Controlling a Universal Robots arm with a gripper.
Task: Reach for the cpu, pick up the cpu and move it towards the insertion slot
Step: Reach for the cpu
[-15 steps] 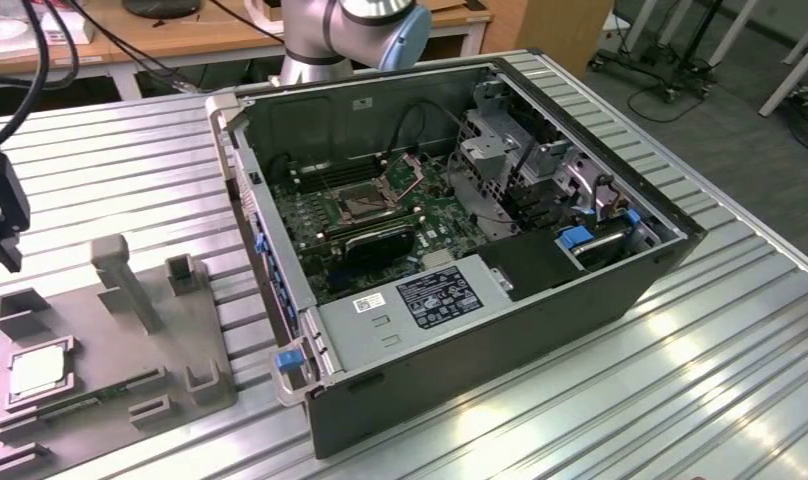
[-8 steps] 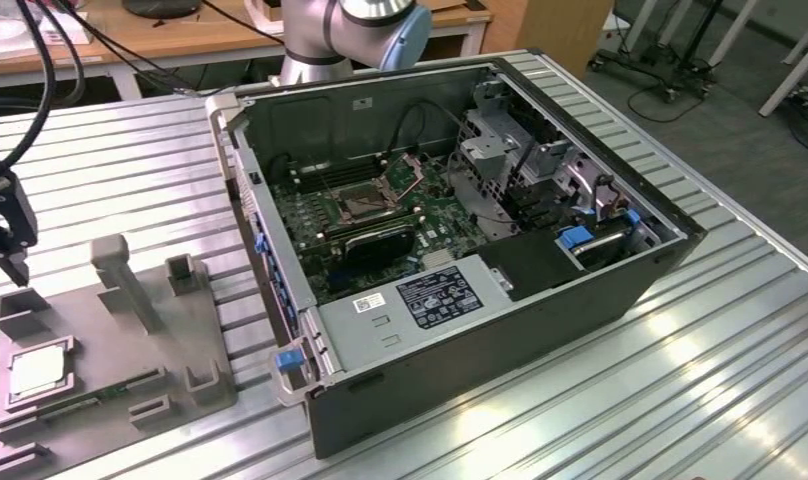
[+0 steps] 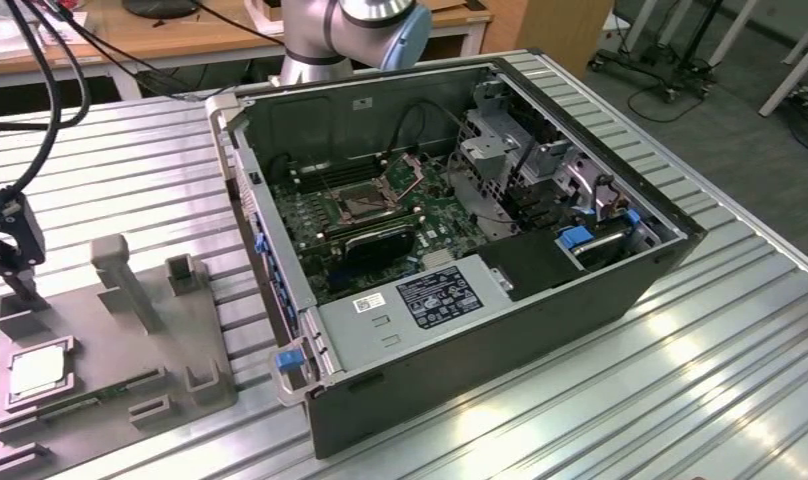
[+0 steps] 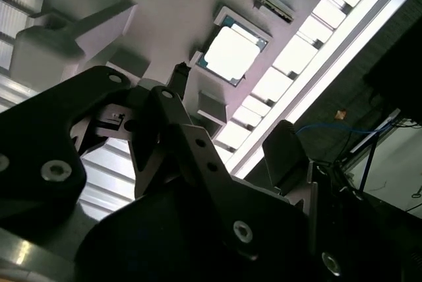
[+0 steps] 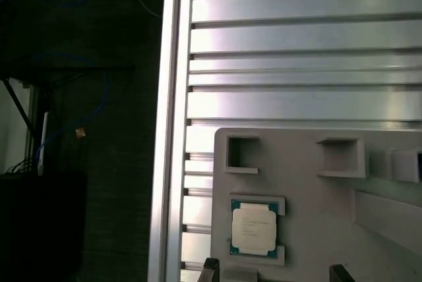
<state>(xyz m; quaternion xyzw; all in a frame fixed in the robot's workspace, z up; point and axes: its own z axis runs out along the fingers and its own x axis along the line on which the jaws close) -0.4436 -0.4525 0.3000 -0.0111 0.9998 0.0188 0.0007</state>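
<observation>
Tool (image 5: 273,270) is open, nothing btwn its fingertips (image 5: 210,267). In the first wrist view the two black tips stand well apart, just short of the cpu (image 5: 254,228), not touching it. In the exterior view the tool hangs above one end of the grey fixture (image 3: 177,335).

Cpu lies flat, metal lid up, in a square recess of the fixture, close to the fixture edge that runs along the bench (image 3: 724,380) rim. Insertion slot (image 3: 355,207) is on the motherboard (image 3: 418,215) inside the open PC case (image 3: 564,320). It is well apart from the fixture, on the exterior view's right of it.

Judgement: reach stage, pick not yet made.

Handling, prob.: the chip is light, thin and stiff, so it won't flex. Lid looks smooth, so likely slippery under hard pads. Underside contacts are prob. fragile, so no scraping or dropping. Best hold is on two opposite edges, pads square to the green rim, w/ modest force. Recess walls seem cut away at mid-side on two sides, and that looks like the place for the fingers. A tilted grip risks jamming it against the recess corners.
</observation>
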